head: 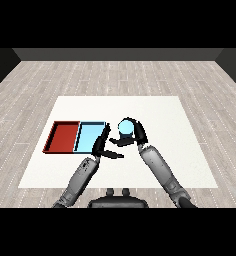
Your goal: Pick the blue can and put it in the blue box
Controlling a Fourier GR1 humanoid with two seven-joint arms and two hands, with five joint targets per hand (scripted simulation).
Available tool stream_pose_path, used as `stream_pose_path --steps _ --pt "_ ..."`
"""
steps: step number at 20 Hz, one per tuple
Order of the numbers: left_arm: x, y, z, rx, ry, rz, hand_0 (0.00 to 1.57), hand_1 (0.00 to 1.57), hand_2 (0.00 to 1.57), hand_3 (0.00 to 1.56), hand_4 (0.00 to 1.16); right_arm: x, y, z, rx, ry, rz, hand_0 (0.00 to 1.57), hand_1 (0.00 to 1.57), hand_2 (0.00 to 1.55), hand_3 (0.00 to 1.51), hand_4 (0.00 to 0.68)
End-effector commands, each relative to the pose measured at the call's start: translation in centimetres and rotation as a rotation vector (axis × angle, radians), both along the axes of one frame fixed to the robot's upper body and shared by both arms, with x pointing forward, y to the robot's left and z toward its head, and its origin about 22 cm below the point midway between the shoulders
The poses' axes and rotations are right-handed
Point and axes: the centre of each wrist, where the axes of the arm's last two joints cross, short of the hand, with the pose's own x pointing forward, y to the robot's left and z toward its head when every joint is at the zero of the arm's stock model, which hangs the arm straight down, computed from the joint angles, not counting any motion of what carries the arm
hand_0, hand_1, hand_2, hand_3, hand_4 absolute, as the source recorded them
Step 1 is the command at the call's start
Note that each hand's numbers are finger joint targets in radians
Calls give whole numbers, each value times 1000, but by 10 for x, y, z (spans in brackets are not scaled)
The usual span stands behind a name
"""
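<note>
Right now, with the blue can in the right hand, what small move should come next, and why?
Probably carry the blue can leftward: the right hand curls round it just right of the light blue tray, not yet over it.

The right hand [135, 134] is curling round the blue can [125, 127], just right of the light blue tray [90, 136]. The left hand [103, 145] is lying open near that tray's near right corner.
</note>
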Motion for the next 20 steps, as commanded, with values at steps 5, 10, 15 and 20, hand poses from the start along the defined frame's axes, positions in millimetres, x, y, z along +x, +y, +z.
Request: stream_pose_path --steps 5,10,15,20 --pt "1 -14 -12 12 12 -6 0 0 0 0 0 -8 4 -10 -14 1 20 1471 1471 1450 1385 588" --pt "4 -19 -10 13 39 -5 0 0 0 0 0 11 11 -2 -3 -7 25 1494 1494 1456 1381 570" --pt "-7 -17 -5 11 57 2 0 0 0 0 0 -12 15 -3 -22 -6 33 1503 1503 1458 1376 548" --pt "7 -22 -9 1 26 -32 0 0 0 0 0 -14 22 -4 -33 -10 68 1489 1489 1456 1380 540"
